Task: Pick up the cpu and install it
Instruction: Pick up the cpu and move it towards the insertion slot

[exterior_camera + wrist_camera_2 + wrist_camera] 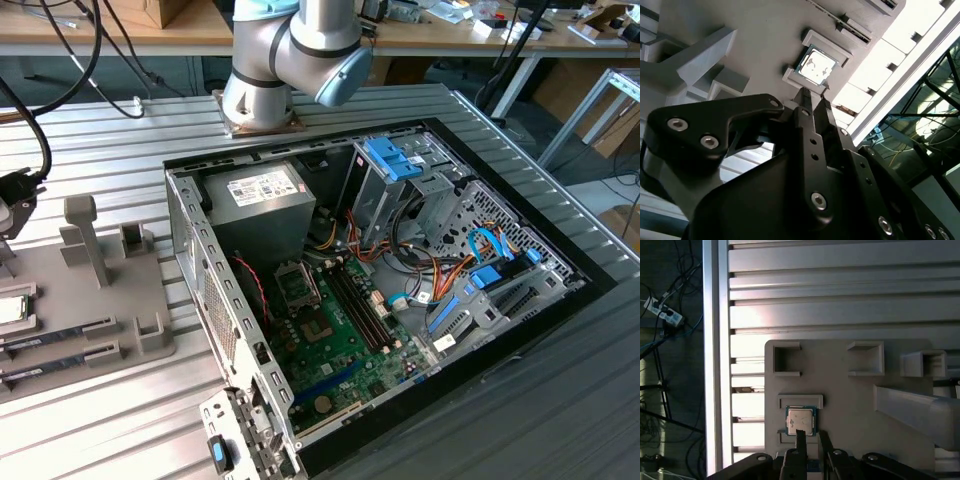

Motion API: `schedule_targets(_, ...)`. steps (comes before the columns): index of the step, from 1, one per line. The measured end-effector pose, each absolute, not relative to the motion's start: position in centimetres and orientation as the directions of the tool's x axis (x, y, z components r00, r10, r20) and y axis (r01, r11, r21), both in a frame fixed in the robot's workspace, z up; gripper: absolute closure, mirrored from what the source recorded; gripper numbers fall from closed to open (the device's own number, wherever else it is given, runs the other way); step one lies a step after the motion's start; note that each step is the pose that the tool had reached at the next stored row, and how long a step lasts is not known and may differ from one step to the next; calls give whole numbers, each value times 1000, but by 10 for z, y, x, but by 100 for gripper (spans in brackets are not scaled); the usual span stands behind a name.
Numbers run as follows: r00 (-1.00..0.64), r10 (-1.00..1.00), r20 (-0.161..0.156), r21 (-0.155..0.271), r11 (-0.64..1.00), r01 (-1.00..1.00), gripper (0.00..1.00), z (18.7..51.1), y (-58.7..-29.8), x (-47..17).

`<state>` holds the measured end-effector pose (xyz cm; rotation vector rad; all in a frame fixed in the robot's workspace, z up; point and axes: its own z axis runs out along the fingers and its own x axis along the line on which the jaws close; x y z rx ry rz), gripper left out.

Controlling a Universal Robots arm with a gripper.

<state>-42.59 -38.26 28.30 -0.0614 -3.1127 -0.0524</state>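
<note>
A ribbed metal counter (100, 130) carries a flat grey holder plate (110, 290) at the exterior view's left and an open computer case (190, 250) filling the centre and the exterior view's right. A strip of bare counter lies between plate and case. In the first wrist view, the plate (850, 405) sits close to the counter's (840, 290) side rail, past which are the floor and loose cables (662, 315).

On the plate, a tall grey post (85, 235) stands near its middle. Two long dark memory sticks (60, 335) lie in slots along the lower left of the exterior view. In the first wrist view, two small walled pockets (786, 360) stand beyond the chip's seat, and a long grey block (920, 410) rises beside it.

The cpu (10, 308) lies flat in its framed seat at the exterior view's far left edge, silvery top up. In both wrist views, the gripper (811, 432) (814, 95) hangs some way above the cpu (800, 420) (815, 67), tips close to its near edge. The black fingers (800, 440) are slightly parted and hold nothing.
</note>
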Motion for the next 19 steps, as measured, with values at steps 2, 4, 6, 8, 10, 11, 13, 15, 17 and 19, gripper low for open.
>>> schedule_targets(2,-999,39,29,33,999,40,64,283,-383,-426)
schedule_targets(4,-999,39,28,33,999,40,58,283,-383,-426)
schedule_targets(6,-999,39,29,33,999,40,58,283,-383,-426)
schedule_targets(8,-999,39,28,33,999,40,58,283,-383,-426)
schedule_targets(10,-999,39,29,33,999,40,44,283,-383,-426)
schedule_targets(11,-999,39,28,33,999,40,44,283,-383,-426)
schedule_targets(13,-999,39,28,33,999,40,44,283,-383,-426)
schedule_targets(15,-999,39,28,33,999,40,44,282,-383,-426)
schedule_targets(17,-999,39,28,33,999,40,44,281,-383,-426)
schedule_targets(19,-999,39,29,33,999,40,44,281,-383,-426)
